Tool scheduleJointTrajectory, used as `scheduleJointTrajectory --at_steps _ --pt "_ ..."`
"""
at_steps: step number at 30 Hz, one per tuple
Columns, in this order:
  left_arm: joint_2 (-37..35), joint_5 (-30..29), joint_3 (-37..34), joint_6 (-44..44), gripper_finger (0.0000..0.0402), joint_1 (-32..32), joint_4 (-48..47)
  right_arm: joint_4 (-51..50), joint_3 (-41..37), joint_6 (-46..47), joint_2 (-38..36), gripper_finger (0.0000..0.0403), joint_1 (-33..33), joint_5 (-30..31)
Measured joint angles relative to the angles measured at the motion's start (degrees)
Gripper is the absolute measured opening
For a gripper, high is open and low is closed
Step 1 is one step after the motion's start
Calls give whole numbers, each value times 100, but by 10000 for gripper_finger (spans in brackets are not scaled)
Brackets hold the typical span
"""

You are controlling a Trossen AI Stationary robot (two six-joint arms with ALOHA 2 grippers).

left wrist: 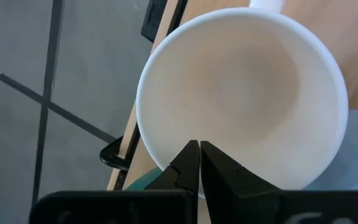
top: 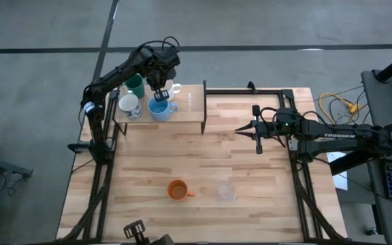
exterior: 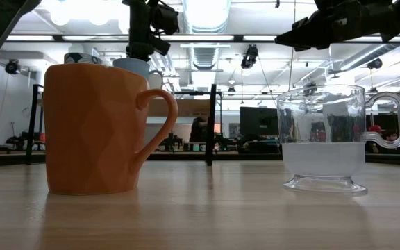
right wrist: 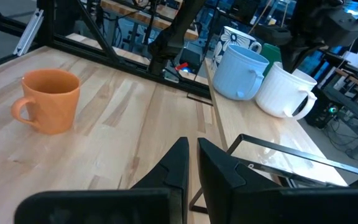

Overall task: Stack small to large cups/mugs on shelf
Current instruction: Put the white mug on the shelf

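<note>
The shelf [top: 190,105] stands at the table's far left and carries a dark green cup [top: 135,85], a white patterned cup [top: 128,106], a light blue cup [top: 160,109] and a white cup with a handle [top: 173,88]. My left gripper [left wrist: 199,148] is shut and points down over the near rim of the white cup [left wrist: 241,93]; nothing is between its fingers. An orange mug [top: 177,190] and a clear cup [top: 225,192] stand on the tabletop near the front edge. My right gripper [top: 240,129] hovers shut over the table's right half.
The shelf's black frame [right wrist: 278,149] rises from the tabletop beside the cups. The four cups stand close together on the shelf's left part; its right part [top: 194,102] is bare wood. Between the shelf and the two front cups lies open tabletop [top: 203,160].
</note>
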Motion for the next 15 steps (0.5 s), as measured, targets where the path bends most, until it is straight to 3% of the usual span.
scheduleJointTrajectory --at_steps 15 --pt "-338 138 154 -57 0 -47 60 0 0 -22 0 26 0 0"
